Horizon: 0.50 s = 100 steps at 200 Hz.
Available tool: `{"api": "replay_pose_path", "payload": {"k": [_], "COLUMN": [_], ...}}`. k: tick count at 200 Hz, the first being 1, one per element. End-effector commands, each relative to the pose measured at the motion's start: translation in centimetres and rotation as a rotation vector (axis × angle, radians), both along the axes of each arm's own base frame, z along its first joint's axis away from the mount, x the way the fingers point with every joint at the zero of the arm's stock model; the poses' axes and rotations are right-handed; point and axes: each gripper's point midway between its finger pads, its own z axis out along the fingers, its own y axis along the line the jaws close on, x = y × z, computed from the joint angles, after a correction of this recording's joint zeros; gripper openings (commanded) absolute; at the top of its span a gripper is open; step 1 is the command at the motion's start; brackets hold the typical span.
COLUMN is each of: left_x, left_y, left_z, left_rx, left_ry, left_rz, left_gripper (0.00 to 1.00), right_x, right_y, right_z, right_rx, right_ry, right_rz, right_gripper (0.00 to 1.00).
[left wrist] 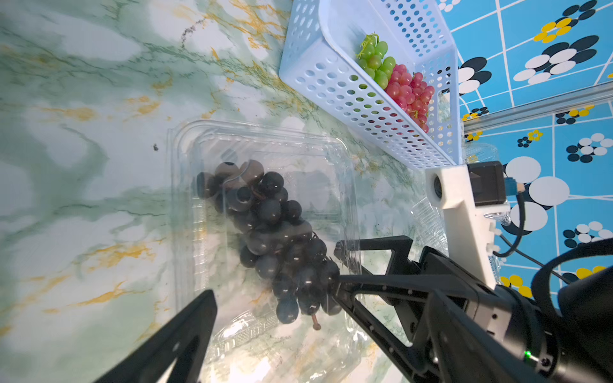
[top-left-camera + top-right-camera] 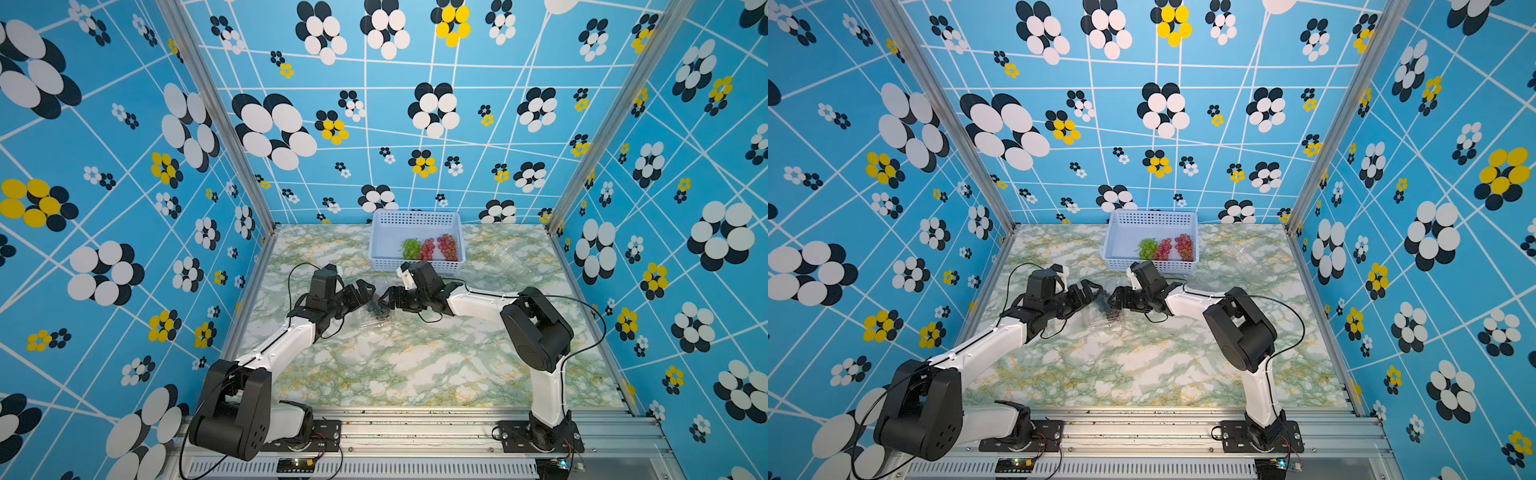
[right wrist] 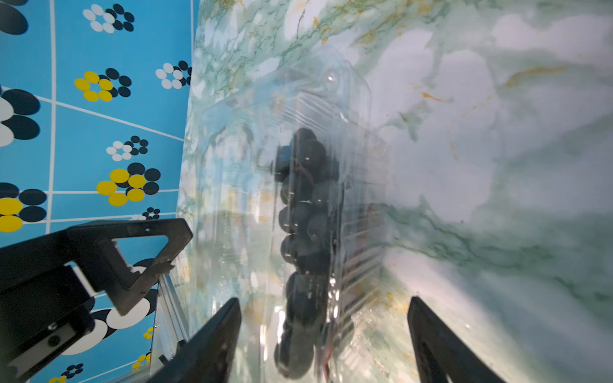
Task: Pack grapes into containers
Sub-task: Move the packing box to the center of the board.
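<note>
Dark grapes point(image 1: 265, 232) lie in a clear box point(image 1: 185, 205) mid-table point(image 2: 415, 365), at the centre of both top views. The bunch looks light, soft and loose, so it is best pinched at the stem point(image 1: 315, 326). The left claw point(image 2: 363, 296) gapes wide and empty. The right claw point(image 3: 321, 305) straddles the bunch, partly open, visibly gripping nothing. The box's thin walls crowd the grapes, and a basket point(image 1: 331, 86) stands near.

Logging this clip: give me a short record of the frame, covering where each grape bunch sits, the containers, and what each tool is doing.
dark grapes: inside the clear container mid-table; lid state unclear
green grapes: in the blue basket
red grapes: two bunches, same basket
spare containers: beside the basket, hard to count
left tool: open, next to the container
right tool: jaws apart, straddling the container's end
</note>
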Motion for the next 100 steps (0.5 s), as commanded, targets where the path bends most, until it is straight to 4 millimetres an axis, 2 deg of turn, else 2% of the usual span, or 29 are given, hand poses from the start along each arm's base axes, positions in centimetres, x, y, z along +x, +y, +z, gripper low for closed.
{"api": "replay_pose_path", "payload": {"k": [1,31,100], "left_x": [-0.7,-1.4,-3.2], "left_y": [1.1,2.5,3.5], "left_z": [0.8,1.1,1.6], "left_rx": [0.025,0.032,0.033], "left_ry": [-0.01,-0.005,-0.008], "left_rz": [0.013,0.039,0.052], "left_gripper": [0.99,0.99,0.99], "right_x": [-0.1,0.4,1.9], "right_y": [1.1,2.0,5.5], "right_z": [1.0,1.0,0.3], "right_rx": [0.06,0.063,0.039], "right_ry": [-0.005,-0.006,-0.002], "right_rz": [-0.018,-0.051,-0.09], "right_gripper": [0.78,0.73,0.68]}}
